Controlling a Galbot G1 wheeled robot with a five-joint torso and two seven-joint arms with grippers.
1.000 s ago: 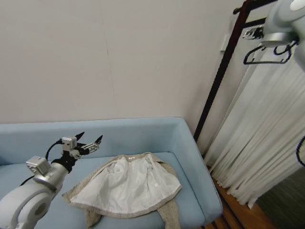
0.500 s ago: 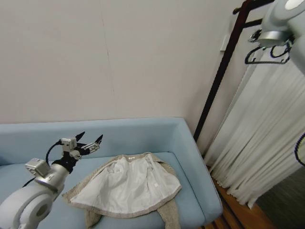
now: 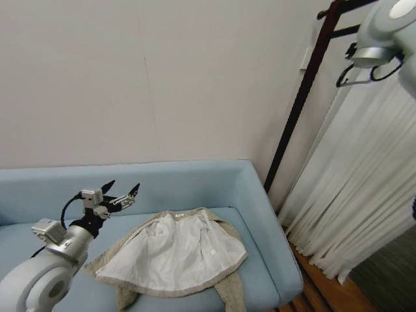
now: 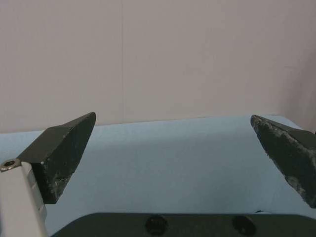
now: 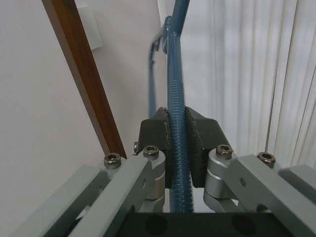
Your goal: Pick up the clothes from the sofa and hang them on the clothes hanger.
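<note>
So, left hand (image 3: pixel 123 188) is spread open over the sofa (image 3: pixel 195 179), with the jacket (image 3: pixel 175 253) lying flat just below and beside it. Right hand (image 5: pixel 178 148) is clamped on the blue hanger (image 5: pixel 174 74) by the rack (image 3: pixel 299 110). Best bet: lower onto the collar edge and pinch firmly.

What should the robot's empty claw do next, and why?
Probably ease the open left claw across and down onto the jacket. It hovers over the sofa beside the jacket, touching nothing, while the right claw grips the hanger up by the rack.
</note>
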